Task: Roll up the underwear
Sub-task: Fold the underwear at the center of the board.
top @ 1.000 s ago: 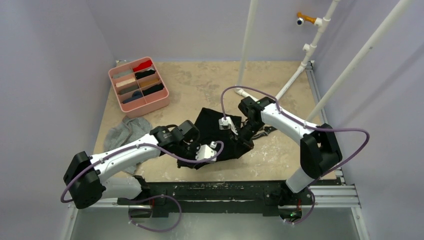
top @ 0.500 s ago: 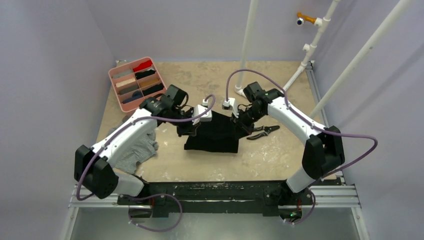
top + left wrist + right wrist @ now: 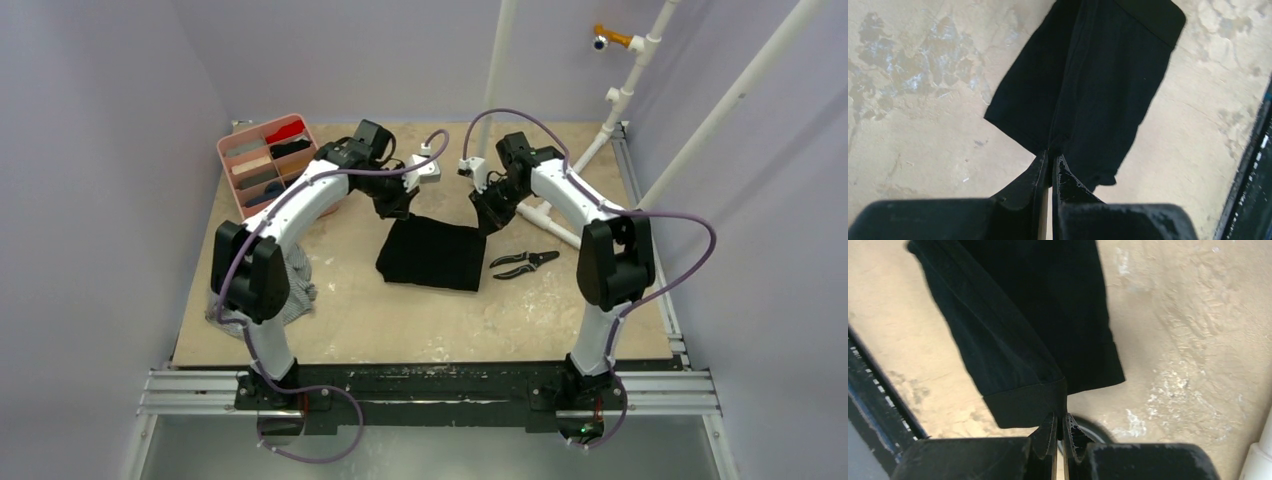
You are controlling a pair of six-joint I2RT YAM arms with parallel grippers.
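top external view, from the left: a pink divided tray [image 3: 258,132] sits at the far left corner of the table [image 3: 420,325] with folded cloths in its compartments. nearer the front, the grey striped underwear [image 3: 298,290] lies crumpled, partly hidden behind the left arm. the left gripper [image 3: 398,208] reaches to the far left corner of the black underwear [image 3: 432,255]; in the left wrist view its fingers are pressed almost together, pinching the edge of the dark cloth. the black garment lies in the middle of the table as a rough rectangle, spreading toward the near side. the right gripper [image 3: 490,218] is at its far right corner, and the right wrist view shows narrow jaws nipping the hemmed corner. black-handled pliers [image 3: 523,263] lie just right of the garment, apart from it.
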